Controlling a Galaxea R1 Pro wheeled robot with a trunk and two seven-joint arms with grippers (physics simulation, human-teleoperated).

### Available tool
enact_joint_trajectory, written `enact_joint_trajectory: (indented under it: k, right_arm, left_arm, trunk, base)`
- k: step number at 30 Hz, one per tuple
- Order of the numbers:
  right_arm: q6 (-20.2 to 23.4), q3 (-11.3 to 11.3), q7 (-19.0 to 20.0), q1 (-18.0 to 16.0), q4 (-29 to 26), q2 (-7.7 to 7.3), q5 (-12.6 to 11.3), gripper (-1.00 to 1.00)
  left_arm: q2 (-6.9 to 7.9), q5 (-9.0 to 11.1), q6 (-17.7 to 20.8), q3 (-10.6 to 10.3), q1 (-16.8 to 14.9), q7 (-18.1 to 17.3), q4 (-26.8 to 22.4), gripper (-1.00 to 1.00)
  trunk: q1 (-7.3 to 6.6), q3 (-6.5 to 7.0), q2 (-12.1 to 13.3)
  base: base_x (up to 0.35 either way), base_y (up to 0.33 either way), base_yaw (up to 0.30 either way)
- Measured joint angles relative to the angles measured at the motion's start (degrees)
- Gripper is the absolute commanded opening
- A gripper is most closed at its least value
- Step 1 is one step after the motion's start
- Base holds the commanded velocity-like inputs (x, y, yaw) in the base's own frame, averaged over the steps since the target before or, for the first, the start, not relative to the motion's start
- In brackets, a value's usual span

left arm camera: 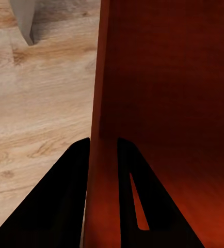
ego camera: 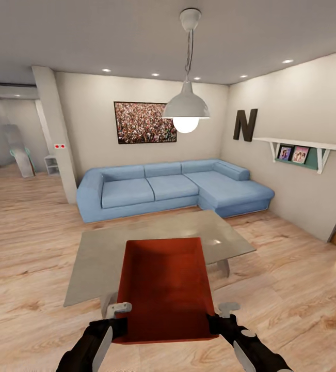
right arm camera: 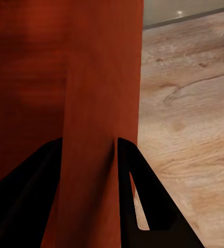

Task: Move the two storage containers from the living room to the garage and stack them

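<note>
Bin: you held one orange-red bin (ego camera: pixel 165 289) in front of the robot, lifted above the wood floor (ego camera: pixel 28 232) and level, its open side up, its far end over the near edge of the coffee table (ego camera: pixel 100 253).
Left gripper: your left gripper (ego camera: pixel 117 323) was clamped on the bin's left wall near the corner closest to the robot. In the left wrist view the gripper (left arm camera: pixel 102 150) had the wall (left arm camera: pixel 96 77) running between its two dark fingers (left arm camera: pixel 65 196), one outside and one inside the bin.
Right gripper: your right gripper (ego camera: pixel 215 320) gripped the bin's right wall the same way, at the near right corner. In the right wrist view the gripper (right arm camera: pixel 89 150) straddled the wall (right arm camera: pixel 91 103) with a finger (right arm camera: pixel 143 196) on each side, touching it.
Room: you stood in the living room, with a light-blue corner sofa (ego camera: pixel 173 188) beyond the table, against the far wall.
Wall: a framed crowd picture (ego camera: pixel 144 122) hung above the sofa, a dark letter N (ego camera: pixel 245 124) and a white shelf (ego camera: pixel 304 144) with two small photos were on the right wall.
Lamp: a white pendant lamp (ego camera: pixel 186 106) hung from the ceiling, lit.
Second bin: you had only one bin in sight.
</note>
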Motion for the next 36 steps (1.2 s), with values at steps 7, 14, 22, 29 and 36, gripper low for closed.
enact_joint_trajectory:
  k: [7, 14, 22, 29, 36]
  right_arm:
    - [0.00, 0.01, 0.00, 0.00, 0.00, -0.01, 0.00, -1.00]
    - [0.01, -0.10, 0.05, 0.00, 0.04, 0.15, 0.06, -1.00]
    - [0.01, -0.11, 0.06, 0.00, 0.04, 0.16, 0.06, -1.00]
    - [0.01, -0.10, 0.07, 0.01, 0.05, 0.15, 0.06, -1.00]
    - [0.01, -0.10, 0.05, 0.02, 0.03, 0.15, 0.07, -1.00]
  left_arm:
    - [0.00, 0.00, -0.03, 0.01, 0.00, -0.01, 0.03, -1.00]
    - [0.23, -0.15, 0.03, 0.14, 0.01, -0.57, 0.05, -1.00]
    - [0.25, -0.10, 0.07, 0.12, 0.01, -0.57, 0.01, -1.00]
    - [0.25, -0.17, 0.06, 0.15, 0.01, -0.63, 0.05, -1.00]
    - [0.25, -0.18, 0.05, 0.15, 0.00, -0.63, 0.07, -1.00]
  trunk:
    - [0.00, 0.25, 0.00]
    - [0.00, 0.52, 0.00]
    - [0.00, 0.86, 0.00]
    - [0.00, 1.03, 0.00]
    - [0.00, 1.04, 0.00]
  base:
    - [0.000, 0.000, 0.279]
    - [0.000, 0.000, 0.275]
    - [0.000, 0.000, 0.267]
    - [0.000, 0.000, 0.270]
    - [0.000, 0.000, 0.073]
